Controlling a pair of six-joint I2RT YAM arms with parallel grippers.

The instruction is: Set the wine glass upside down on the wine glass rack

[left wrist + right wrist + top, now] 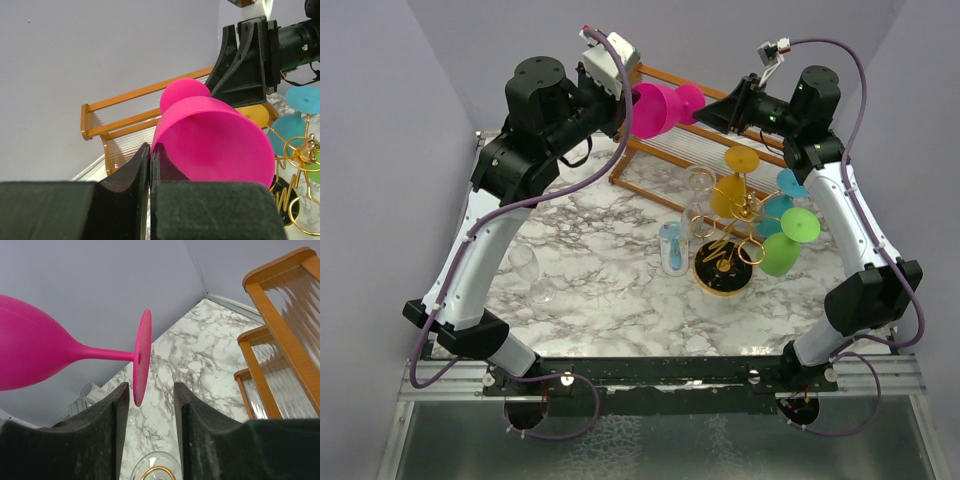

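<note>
Left arm (485, 245): raised, elbow bent, reaching across toward the far middle; left pincer (149, 152) with fingers pressed closed. Right arm (848, 215): raised, reaching inward to face it; right pincer (150, 392) with jaws parted.

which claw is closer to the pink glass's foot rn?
Right. The right claw, open, straddles the foot. The left claw is at the far end, shut on the glass by its bowl rim.
</note>
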